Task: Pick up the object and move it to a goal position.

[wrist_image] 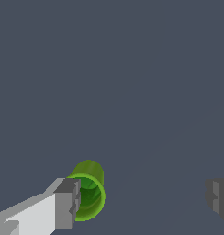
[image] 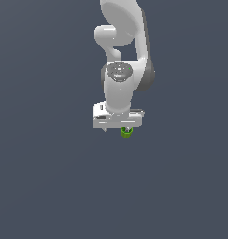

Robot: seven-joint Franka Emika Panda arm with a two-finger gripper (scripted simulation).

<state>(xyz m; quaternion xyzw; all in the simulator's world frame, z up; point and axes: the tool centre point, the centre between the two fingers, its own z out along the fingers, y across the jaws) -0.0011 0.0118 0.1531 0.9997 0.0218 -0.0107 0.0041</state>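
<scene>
In your wrist view, the green cup (wrist_image: 88, 192) sits just beside 1 finger pad (wrist_image: 68, 202), touching or nearly so, while the other pad (wrist_image: 218, 196) stands well apart from the cup. So your gripper (wrist_image: 143, 199) is spread wide and holds nothing; the cup is off-centre in the gap, likely because the approach is not yet lined up. Farther out, the exterior view shows the cup (image: 126, 133) poking out directly beneath the white hand (image: 117, 120), the arm (image: 123, 56) rising behind it.
</scene>
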